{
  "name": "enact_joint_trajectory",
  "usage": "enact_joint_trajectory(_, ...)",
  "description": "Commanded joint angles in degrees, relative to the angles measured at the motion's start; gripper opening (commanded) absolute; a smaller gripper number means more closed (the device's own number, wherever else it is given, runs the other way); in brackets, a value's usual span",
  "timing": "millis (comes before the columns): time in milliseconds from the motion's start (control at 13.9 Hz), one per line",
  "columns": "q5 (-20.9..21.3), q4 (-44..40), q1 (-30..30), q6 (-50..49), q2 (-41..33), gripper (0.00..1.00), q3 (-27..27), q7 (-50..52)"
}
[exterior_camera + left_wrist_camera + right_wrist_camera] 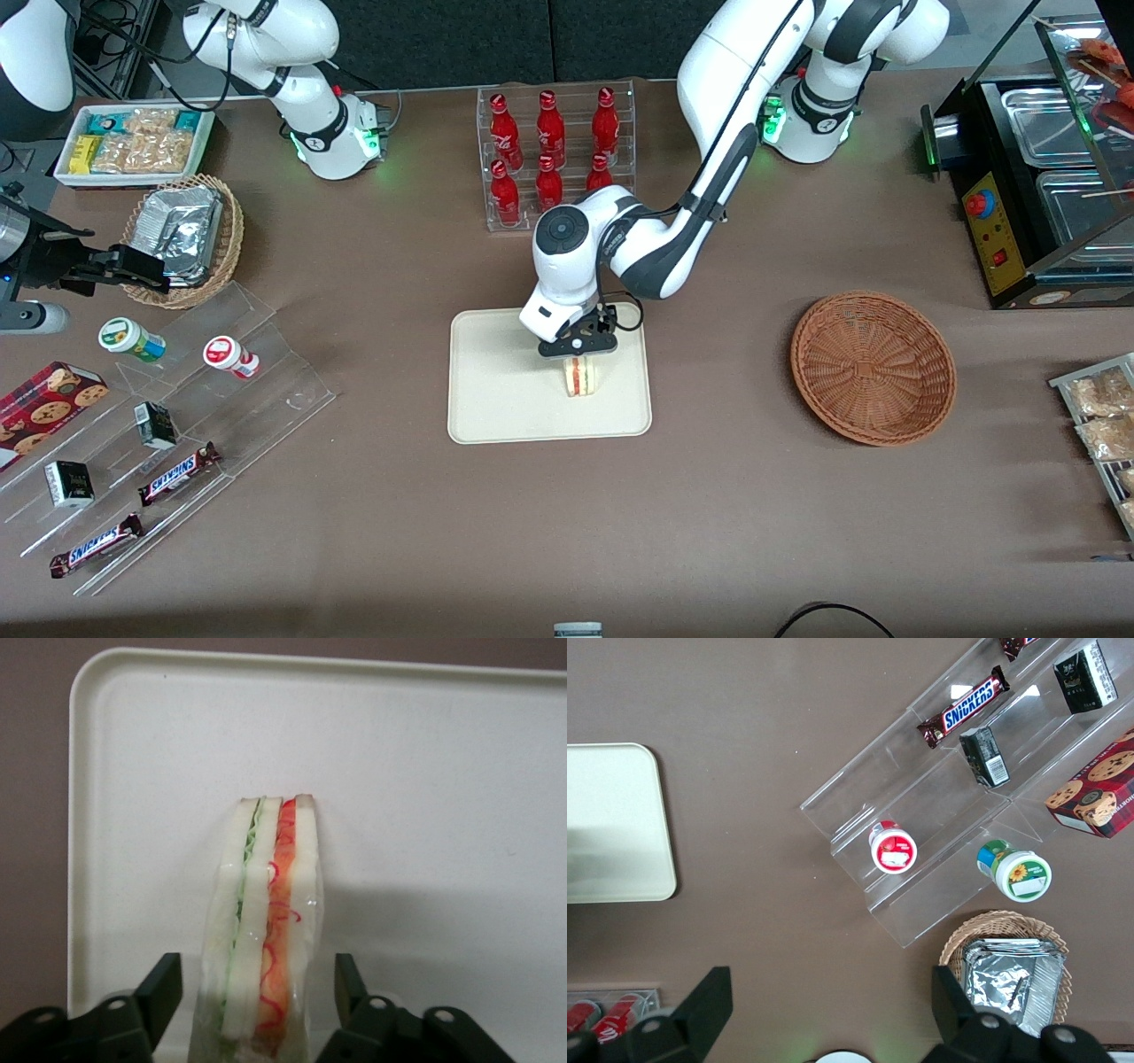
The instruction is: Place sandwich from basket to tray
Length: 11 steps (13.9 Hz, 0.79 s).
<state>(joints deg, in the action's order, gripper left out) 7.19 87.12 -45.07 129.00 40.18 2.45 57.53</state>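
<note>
The sandwich stands on its edge on the cream tray, toward the working arm's side of it. My left gripper is low over the tray and straddles the sandwich. In the left wrist view the sandwich shows its green and red-orange layers, wrapped in clear film. Both black fingers stand apart from it with a gap on each side, so the gripper is open. The tray lies under it. The reddish-brown basket sits empty toward the working arm's end of the table.
A clear rack of red bottles stands farther from the camera than the tray. A tan basket of foil packs, a white snack tray and an acrylic shelf with snacks lie toward the parked arm's end. A black food warmer stands at the working arm's end.
</note>
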Motion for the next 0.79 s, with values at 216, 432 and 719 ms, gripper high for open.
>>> enact_joint_trajectory(216,-0.3,-1.3,1.3,-13.8,-9.1,0.99,-0.9,0.1)
enact_joint_trajectory(432,-0.8,-1.3,4.4,-20.0,-15.5,0.99,-0.8,0.1)
enact_joint_trajectory(719,-5.2,-1.2,10.8,-30.4,-25.7,0.99,-0.8,-5.7)
